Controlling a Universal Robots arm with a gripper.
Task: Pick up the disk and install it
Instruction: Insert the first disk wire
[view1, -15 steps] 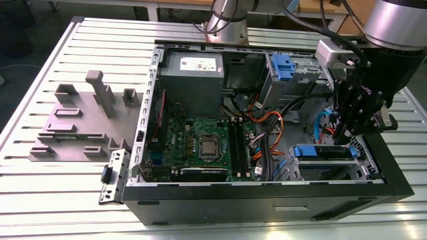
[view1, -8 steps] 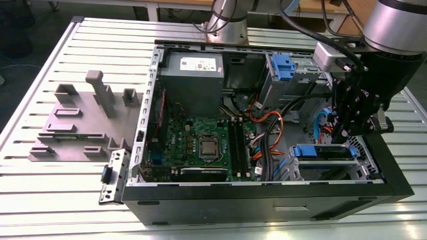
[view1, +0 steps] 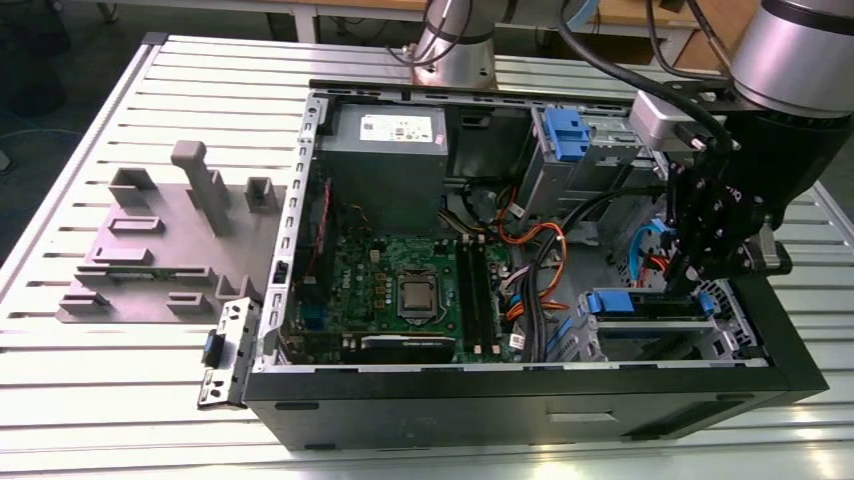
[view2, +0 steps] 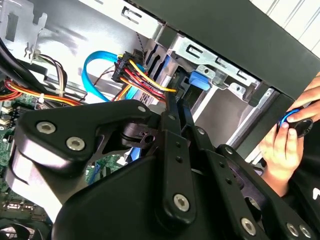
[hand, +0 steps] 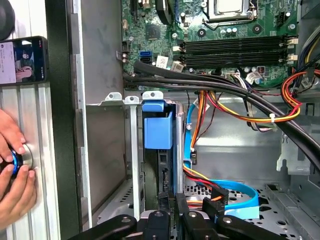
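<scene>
Your tool (view1: 697, 285) sits directly over the disk (hand: 161, 165), which stands on edge in the drive bay (hand: 131, 165) at the computer case's (view1: 534, 400) front corner, long axis running down into the slot. The tool's fingers (hand: 165, 200) appear closed on the disk's upper edge.

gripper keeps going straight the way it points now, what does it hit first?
Most likely the disk. In the first wrist view the gripper points along the disk's dark edge, standing in the drive bay with its blue rail at the far end. Contact cannot be judged; depth is unclear.
</scene>
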